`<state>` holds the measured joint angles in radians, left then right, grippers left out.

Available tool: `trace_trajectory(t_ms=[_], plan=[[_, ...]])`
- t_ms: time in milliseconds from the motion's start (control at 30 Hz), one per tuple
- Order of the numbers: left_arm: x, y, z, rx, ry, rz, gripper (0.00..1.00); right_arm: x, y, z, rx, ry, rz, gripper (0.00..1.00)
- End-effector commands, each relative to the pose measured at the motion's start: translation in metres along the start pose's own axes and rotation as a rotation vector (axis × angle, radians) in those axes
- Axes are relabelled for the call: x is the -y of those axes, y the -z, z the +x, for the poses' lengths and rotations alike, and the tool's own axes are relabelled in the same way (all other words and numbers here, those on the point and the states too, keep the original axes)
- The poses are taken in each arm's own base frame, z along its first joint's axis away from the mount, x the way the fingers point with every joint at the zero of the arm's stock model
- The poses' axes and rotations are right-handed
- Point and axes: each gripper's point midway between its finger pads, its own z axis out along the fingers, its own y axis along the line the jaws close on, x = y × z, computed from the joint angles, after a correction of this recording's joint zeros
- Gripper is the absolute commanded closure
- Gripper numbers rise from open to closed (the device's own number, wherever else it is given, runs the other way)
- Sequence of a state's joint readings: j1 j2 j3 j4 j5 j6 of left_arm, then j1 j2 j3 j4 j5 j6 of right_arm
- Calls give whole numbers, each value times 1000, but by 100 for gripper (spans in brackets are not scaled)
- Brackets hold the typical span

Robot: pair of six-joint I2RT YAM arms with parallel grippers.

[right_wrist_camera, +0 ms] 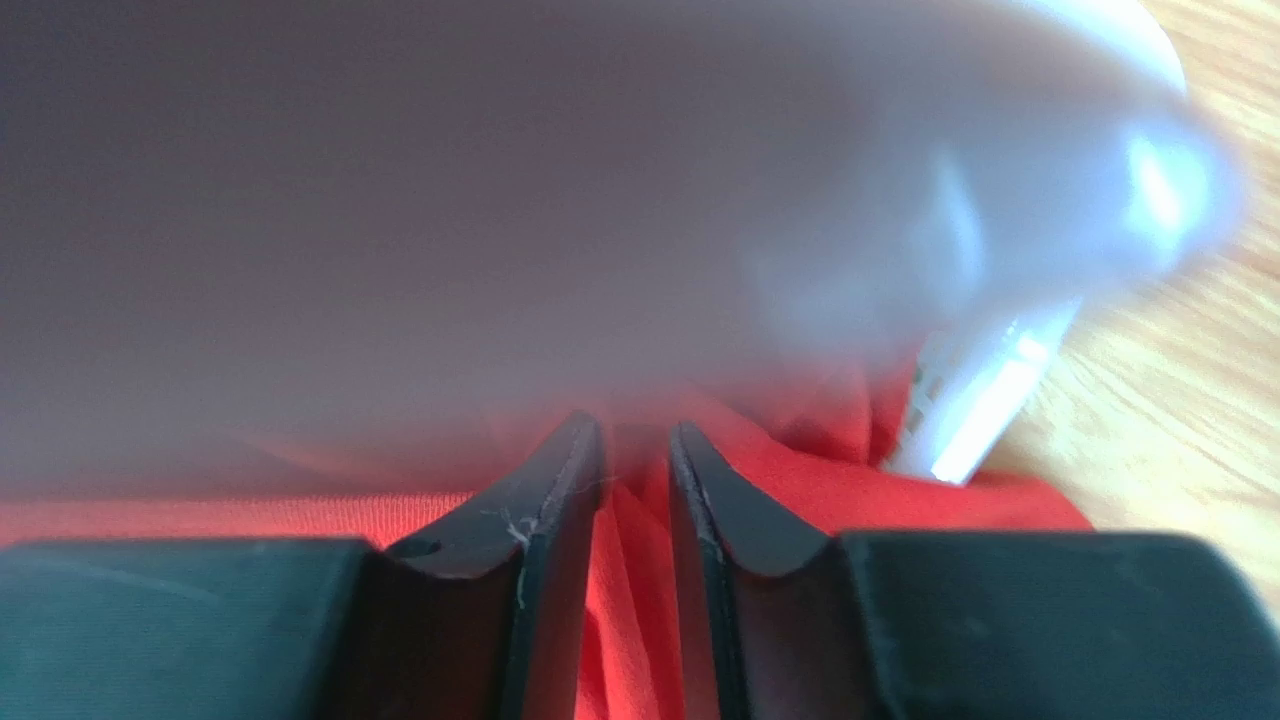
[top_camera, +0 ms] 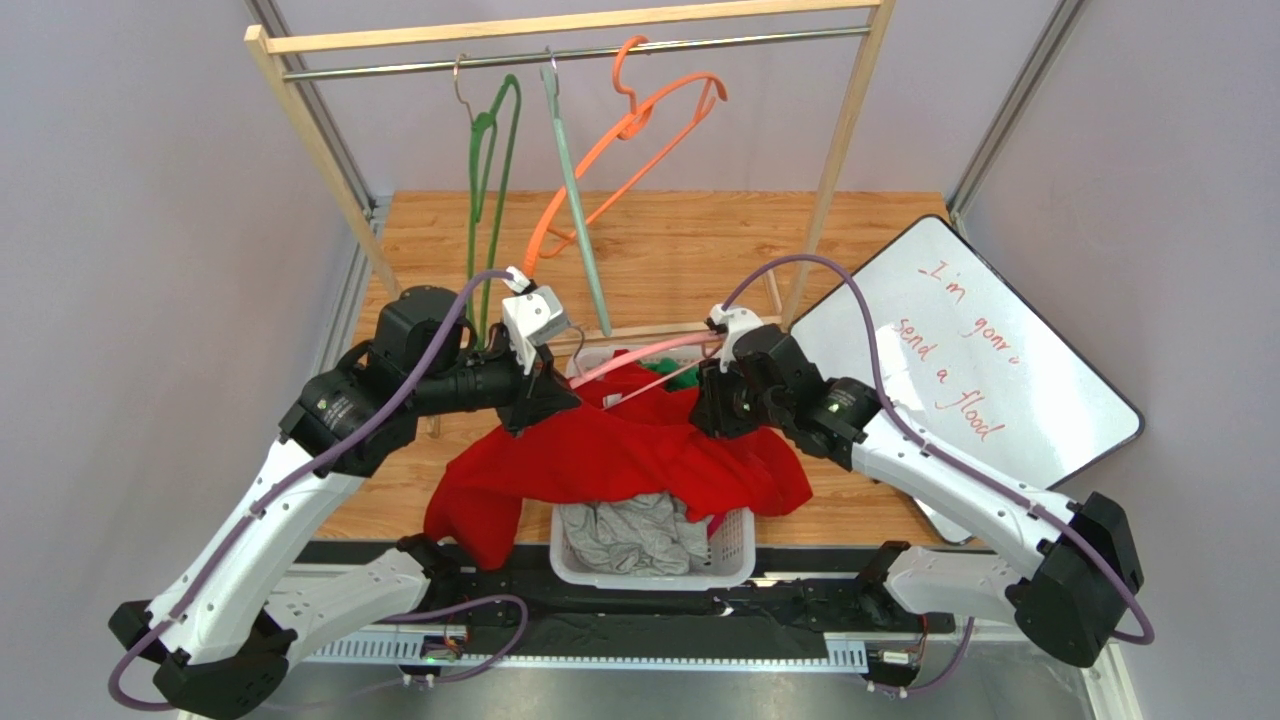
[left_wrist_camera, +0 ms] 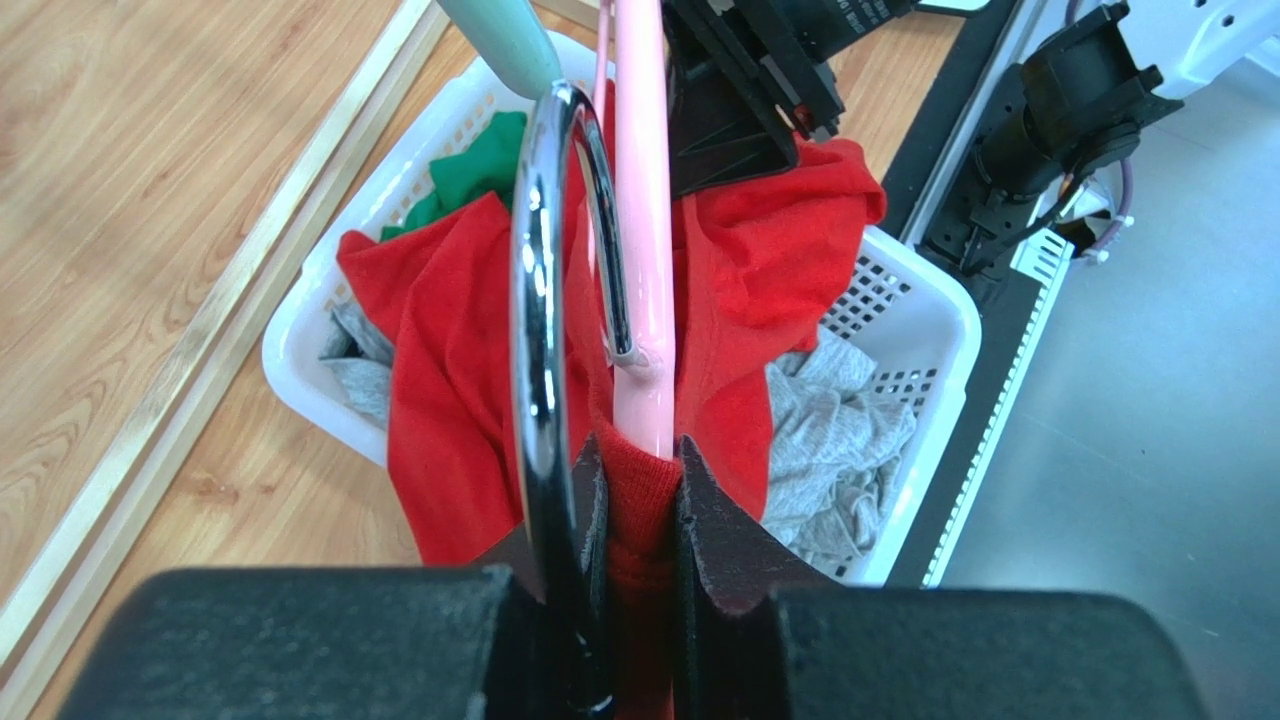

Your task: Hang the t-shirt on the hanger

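The red t-shirt (top_camera: pixel 601 458) hangs between my two grippers above the white basket (top_camera: pixel 733 558). The pale pink hanger (top_camera: pixel 649 357) lies across its top, between the grippers. My left gripper (top_camera: pixel 564 393) is shut on the shirt's ribbed collar (left_wrist_camera: pixel 643 495). The pink hanger (left_wrist_camera: pixel 643 195) comes out of that collar, and its metal hook (left_wrist_camera: pixel 538 300) passes outside the left finger. My right gripper (top_camera: pixel 706 398) is part open around a fold of the red cloth (right_wrist_camera: pixel 639 510). A blurred pale shape fills the upper part of the right wrist view.
A grey garment (left_wrist_camera: pixel 842 435) and a small green one (left_wrist_camera: pixel 478 165) lie in the basket (left_wrist_camera: pixel 308 338). A wooden rack (top_camera: pixel 564 27) behind holds green (top_camera: pixel 489 165), mint-green (top_camera: pixel 579 210) and orange (top_camera: pixel 631 135) hangers. A whiteboard (top_camera: pixel 977 375) leans at the right.
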<state>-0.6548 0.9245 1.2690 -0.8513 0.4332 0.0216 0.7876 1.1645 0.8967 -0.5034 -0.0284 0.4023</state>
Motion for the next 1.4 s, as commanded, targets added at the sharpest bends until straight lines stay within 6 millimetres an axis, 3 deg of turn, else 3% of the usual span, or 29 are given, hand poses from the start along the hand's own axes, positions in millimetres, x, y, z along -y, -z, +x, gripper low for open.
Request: trace_trajectory(t_ms=[0, 167, 267, 333, 467, 567, 700, 800, 933, 1100, 1267, 1367], plan=[[10, 6, -35, 119, -41, 41, 100, -20, -7, -24, 60, 24, -81, 70], [9, 5, -38, 123, -44, 37, 100, -14, -21, -18, 19, 24, -39, 64], [8, 5, -37, 121, -43, 33, 100, -8, -27, -8, -19, 39, -12, 55], [7, 5, -36, 121, -41, 27, 100, -4, -29, -1, -40, 41, -3, 55], [2, 4, -31, 102, -12, -1, 100, -4, -22, 1, -55, 59, -9, 100], [0, 5, -30, 101, -4, -10, 100, 5, -11, -4, -49, 90, 44, 100], [-1, 9, -28, 113, -8, -17, 100, 34, 25, -14, -10, 84, 142, 100], [-1, 10, -23, 115, -12, -15, 100, 59, 40, -12, -1, 62, 184, 100], [7, 10, -15, 113, -58, 40, 100, 77, 58, -14, 62, 62, 207, 100], [40, 18, -5, 141, -178, 225, 100, 87, 55, -14, 64, 41, 231, 100], [44, 17, 9, 73, -207, 268, 100, 88, 53, -29, 103, 39, 241, 100], [35, 12, 22, -2, -214, 253, 100, 91, 60, -40, 125, 41, 245, 100]])
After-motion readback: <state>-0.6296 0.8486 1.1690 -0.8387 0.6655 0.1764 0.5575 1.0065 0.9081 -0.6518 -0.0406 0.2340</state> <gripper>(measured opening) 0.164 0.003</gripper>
